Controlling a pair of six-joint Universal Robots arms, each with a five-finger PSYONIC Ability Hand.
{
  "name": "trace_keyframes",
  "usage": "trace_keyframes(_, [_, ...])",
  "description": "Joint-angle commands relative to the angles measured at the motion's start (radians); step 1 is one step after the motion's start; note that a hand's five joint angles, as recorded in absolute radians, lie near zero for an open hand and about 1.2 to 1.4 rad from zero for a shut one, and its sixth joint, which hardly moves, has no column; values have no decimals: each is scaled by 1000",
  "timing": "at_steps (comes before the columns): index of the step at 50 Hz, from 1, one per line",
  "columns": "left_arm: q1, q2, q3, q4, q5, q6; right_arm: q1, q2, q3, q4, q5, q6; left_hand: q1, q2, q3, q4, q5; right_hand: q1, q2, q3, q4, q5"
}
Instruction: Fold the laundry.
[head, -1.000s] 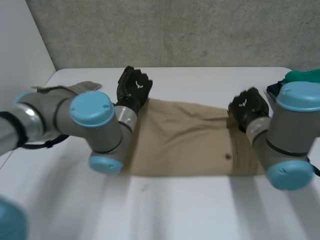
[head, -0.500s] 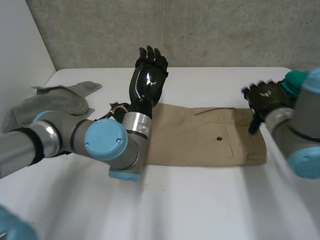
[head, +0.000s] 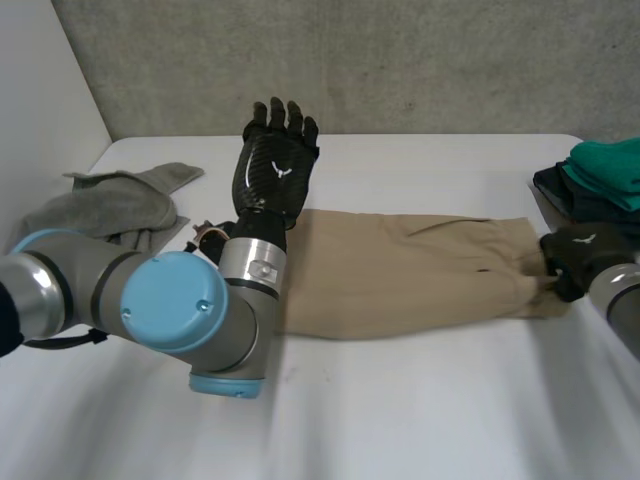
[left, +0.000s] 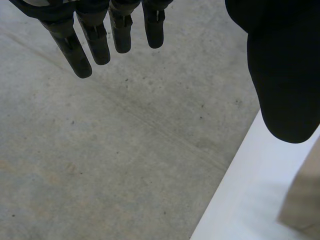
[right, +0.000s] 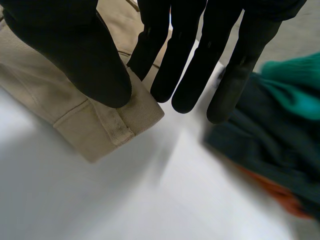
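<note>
The beige cotton shorts (head: 400, 275) lie along the white table (head: 400, 420), their long axis running from hand to hand. The right hand (head: 580, 255) pinches their end corner between the thumb and straight fingers (right: 175, 60). The left hand (head: 272, 165) stands raised with fingers (left: 95, 40) straight and empty, the other end below its palm; I can read no writing.

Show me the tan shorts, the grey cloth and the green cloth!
tan shorts (head: 400, 275), head view, on the middle of the fabric.
grey cloth (head: 105, 208), head view, on its crumpled middle.
green cloth (head: 608, 165), head view, on its top, where it lies on the pile.
</note>
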Motion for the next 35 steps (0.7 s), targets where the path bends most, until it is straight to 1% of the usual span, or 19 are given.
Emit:
trace_keyframes(1, [16,75,-60,-1,1,-7,-22,-49,-10,0,63,-227,-20,-29,-36,-28,-48,333,232,209,202,253])
trace_keyframes(2, [20,83,-67,-1,1,-8,-13,-53,-15,0,65,-233,-20,-29,-36,-28,-48,333,232,209,202,253])
trace_keyframes(5, [24,115,-93,-1,-1,-21,101,-73,-44,-18,48,-230,-20,-29,-36,-28,-48,333,232,209,202,253])
trace_keyframes(6, [27,127,-103,-1,-1,-28,189,-75,-68,-38,36,-227,-20,-29,-36,-28,-48,333,232,209,202,253])
trace_keyframes(8, [32,143,-113,-2,-3,-36,269,-73,-82,-69,11,-228,-20,-29,-36,-28,-48,333,232,209,202,253])
trace_keyframes(9, [35,150,-120,-1,-6,-39,337,-72,-87,-104,-25,-238,-20,-29,-36,-28,-48,333,232,209,202,253])
trace_keyframes(12, [52,175,-135,-2,-18,-53,426,-55,-85,-173,-113,-244,-20,-29,-36,-28,-48,333,232,209,202,253])
trace_keyframes(13, [61,188,-143,-2,-25,-59,479,-23,-82,-219,-181,-245,-20,-29,-36,-28,-48,333,232,209,202,253])
trace_keyframes(16, [72,207,-155,-2,-38,-70,552,42,-88,-263,-271,-262,-20,-29,-36,-28,-48,333,232,209,202,253])
trace_keyframes(17, [79,218,-162,-4,-44,-77,596,87,-97,-274,-315,-285,-20,-29,-36,-28,-48,333,232,209,202,253])
trace_keyframes(18, [84,222,-166,-4,-45,-80,619,109,-102,-276,-332,-302,-20,-29,-36,-28,-48,333,232,209,202,253])
trace_keyframes(22, [102,239,-187,-18,-47,-102,693,206,-145,-276,-348,-388,-20,-29,-36,-28,-48,333,232,209,202,253])
trace_keyframes(26, [107,247,-195,-36,-47,-119,716,214,-171,-276,-340,-403,-20,-29,-36,-28,-48,311,210,187,179,230])
trace_keyframes(28, [109,247,-195,-41,-47,-123,715,206,-174,-276,-342,-382,-20,-29,-36,-28,-48,-25,-126,-149,-157,-106])
trace_keyframes(29, [112,247,-193,-42,-47,-128,710,191,-176,-276,-342,-329,-20,-29,-36,-28,-48,-533,-633,-657,-664,-613])
trace_keyframes(30, [113,247,-192,-42,-47,-128,708,178,-176,-276,-342,-293,-20,-29,-36,-28,-48,-782,-883,-906,-913,-862])
trace_keyframes(31, [115,248,-187,-42,-47,-130,705,162,-176,-276,-337,-246,-20,-29,-36,-28,-48,-889,-989,-1013,-1020,-969])
trace_keyframes(32, [118,248,-183,-42,-47,-130,702,111,-171,-279,-326,-139,-20,-29,-36,-28,-48,-889,-989,-1013,-1020,-969])
trace_keyframes(35, [118,248,-164,-41,-46,-130,693,30,-160,-276,-287,46,-20,-29,-36,-28,-48,-889,-989,-1013,-1020,-969])
